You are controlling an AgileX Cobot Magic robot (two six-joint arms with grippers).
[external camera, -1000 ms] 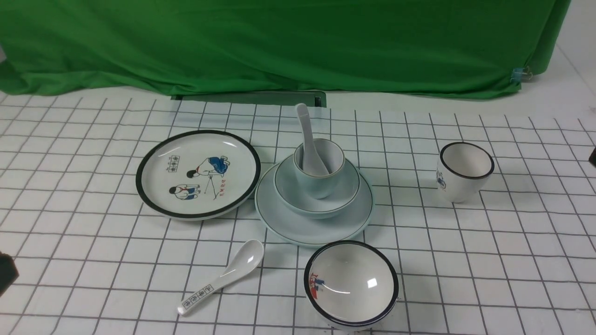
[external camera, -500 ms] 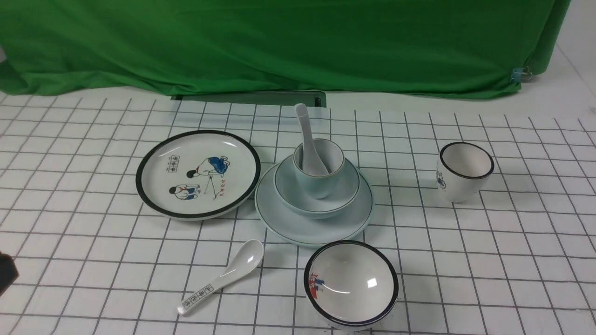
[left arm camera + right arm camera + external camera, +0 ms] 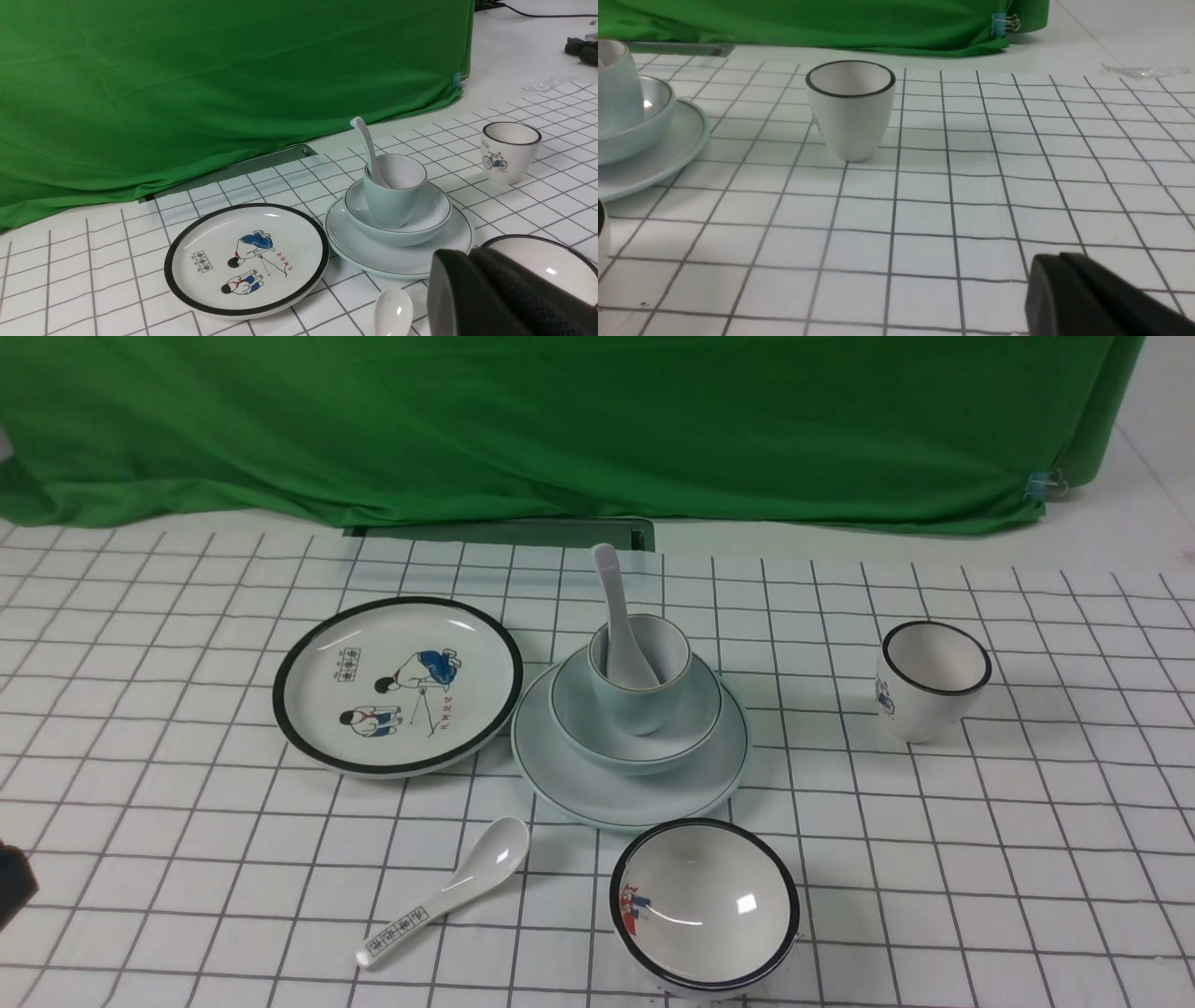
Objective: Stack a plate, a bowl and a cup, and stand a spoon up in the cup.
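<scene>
The pale blue plate (image 3: 597, 793) lies mid-table with the pale bowl (image 3: 597, 733) on it and the pale blue cup (image 3: 639, 700) standing in the bowl. The plain white spoon (image 3: 611, 607) stands in the cup, handle leaning up and back. The same stack shows in the left wrist view: plate (image 3: 373, 254), bowl (image 3: 430, 219), cup (image 3: 390, 203), spoon (image 3: 366, 140). My left gripper (image 3: 467, 261) is shut and empty, raised at the table's near left; its tip (image 3: 11, 887) shows at the front view's left edge. My right gripper (image 3: 1052, 263) is shut and empty, over bare cloth.
A black-rimmed cartoon plate (image 3: 397, 686) lies left of the stack. A printed-handle spoon (image 3: 443, 891) and a black-rimmed bowl (image 3: 705, 905) sit in front of it. A black-rimmed white cup (image 3: 929, 681) stands at the right. Green cloth (image 3: 560, 420) hangs behind.
The dark tip of the right gripper at the front view's right edge has left the view. The dishes have not moved.
</scene>
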